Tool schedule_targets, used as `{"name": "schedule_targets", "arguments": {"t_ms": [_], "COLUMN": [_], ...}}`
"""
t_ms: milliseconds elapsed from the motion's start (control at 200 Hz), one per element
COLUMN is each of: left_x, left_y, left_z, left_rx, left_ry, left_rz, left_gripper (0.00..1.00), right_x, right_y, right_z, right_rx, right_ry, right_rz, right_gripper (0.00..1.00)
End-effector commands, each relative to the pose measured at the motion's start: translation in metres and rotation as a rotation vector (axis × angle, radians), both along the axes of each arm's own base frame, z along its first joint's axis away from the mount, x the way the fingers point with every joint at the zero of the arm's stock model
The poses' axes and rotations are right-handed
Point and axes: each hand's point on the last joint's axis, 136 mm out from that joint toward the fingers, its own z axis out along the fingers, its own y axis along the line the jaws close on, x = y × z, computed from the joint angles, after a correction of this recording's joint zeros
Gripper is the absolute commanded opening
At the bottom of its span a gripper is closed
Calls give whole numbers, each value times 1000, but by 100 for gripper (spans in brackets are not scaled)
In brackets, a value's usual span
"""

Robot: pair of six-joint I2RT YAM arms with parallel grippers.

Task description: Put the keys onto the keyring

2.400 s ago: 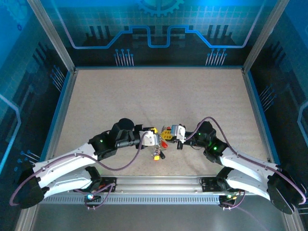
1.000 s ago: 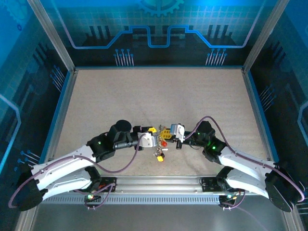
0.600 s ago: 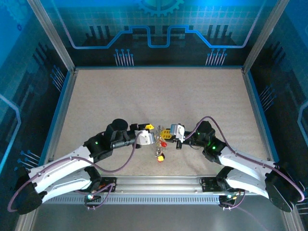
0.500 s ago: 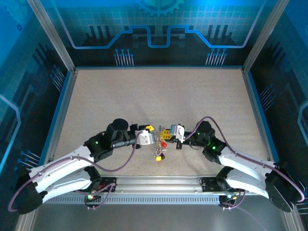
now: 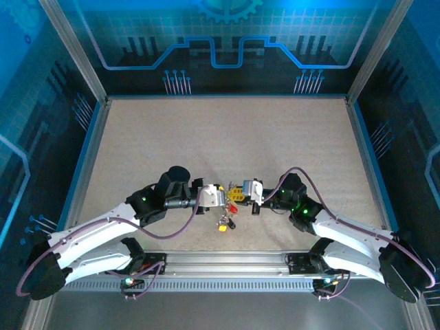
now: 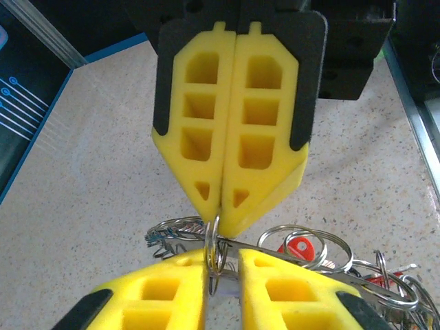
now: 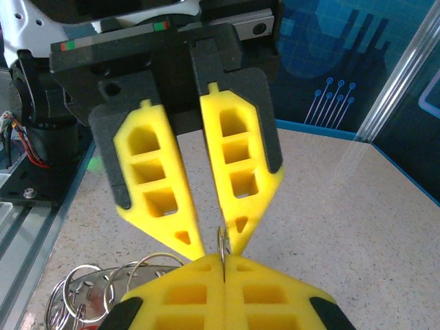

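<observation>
The right claw (image 7: pixel 223 262), two yellow honeycombed plastic fingers on a black mount, is pressed fully together. A thin silver wire keyring (image 7: pixel 221 240) stands edge-on out of the seam between its tips, pinched there. The left claw (image 7: pixel 218 247), of the same yellow make, meets it nose to nose from the other side of the keyring. Its fingers slope into a narrow V and stop short of each other, and the keyring rises in that slit. In the left wrist view a sliver of background shows between the wire and one finger, so this claw is only just open and clamps nothing. Whether the other finger brushes the wire cannot be told.

Just beside the keyring clusters a tangle of further silver wire rings (image 6: pixel 323 237), and among them is a key with a round red plastic head (image 6: pixel 297 245). A thin strip of bright metal (image 6: pixel 309 269) slants away from the keyring across one left finger.

In the top view the red head sits just on the near side of the keyring. A small yellow-headed key (image 5: pixel 223 227) hangs with the bunch a little nearer the arm bases, above the speckled beige tabletop (image 5: pixel 227 137).
</observation>
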Motion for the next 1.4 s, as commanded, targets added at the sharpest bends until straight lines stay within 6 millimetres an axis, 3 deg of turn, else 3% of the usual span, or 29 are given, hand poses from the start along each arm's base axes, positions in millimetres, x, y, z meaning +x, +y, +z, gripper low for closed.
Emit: {"name": "schedule_targets", "arguments": {"t_ms": [0, 120, 240, 310, 400, 465, 740, 936, 1046, 1146, 1306, 1396], "left_x": [-3, -2, -1, 2, 2, 3, 1, 0, -4, -3, -4, -4], "left_y": [-7, -7, -5, -2, 2, 5, 14, 3, -5, -6, -7, -4], "left_z": [15, 16, 18, 20, 21, 22, 23, 26, 37, 39, 47, 48], "left_rx": [-53, -44, -26, -5, 36, 69, 309, 382, 350, 350, 317, 293], "left_ry": [16, 21, 27, 20, 12, 12, -11, 27, 39, 29, 15, -4], "left_rz": [-34, -29, -12, 4, 9, 12, 15, 0, -13, -16, -17, 0], "left_gripper": [14, 10, 0, 0, 0, 0, 0, 0, 0, 0, 0, 15], "right_x": [-5, -5, -6, -8, -9, -6, -4, -5, -4, -6, -3, -2], "right_y": [4, 3, 3, 3, 1, -1, -7, 0, 4, 5, 6, 7], "right_z": [23, 23, 22, 21, 21, 21, 14, 16, 18, 20, 17, 20], "right_rx": [54, 52, 39, 27, 13, 1, -62, 21, 47, 46, 28, 43], "right_ry": [-69, -71, -71, -68, -71, -79, -101, -47, -15, -20, -14, -10], "right_rz": [29, 27, 27, 36, 28, 6, -24, 4, 25, 41, 28, 27], "right_gripper": [0, 0, 0, 0, 14, 18, 21, 23, 21, 8, 0, 0]}}
